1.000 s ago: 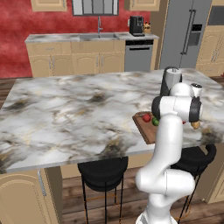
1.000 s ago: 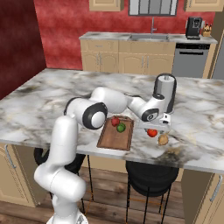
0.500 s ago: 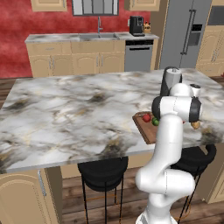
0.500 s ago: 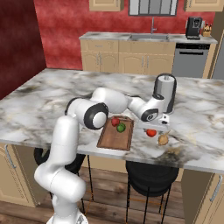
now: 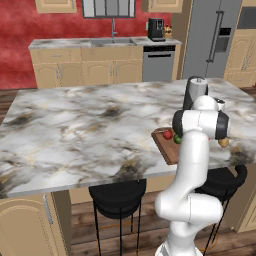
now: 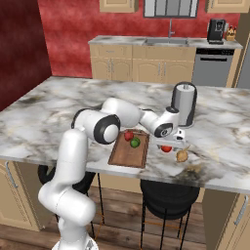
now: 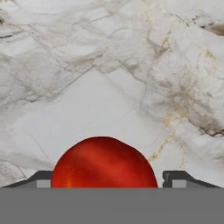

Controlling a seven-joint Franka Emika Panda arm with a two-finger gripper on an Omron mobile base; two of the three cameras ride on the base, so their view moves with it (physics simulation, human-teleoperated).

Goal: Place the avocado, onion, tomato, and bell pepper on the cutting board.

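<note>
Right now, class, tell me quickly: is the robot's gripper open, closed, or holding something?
Gripper: jaws stand apart on either side of a red piece lying on the marble counter; whether they already grip it cannot be told.

The arm reaches forward and down over the counter, its gripper (image 7: 104, 178) lowered with both fingertips (image 7: 177, 177) spread apart.
</note>
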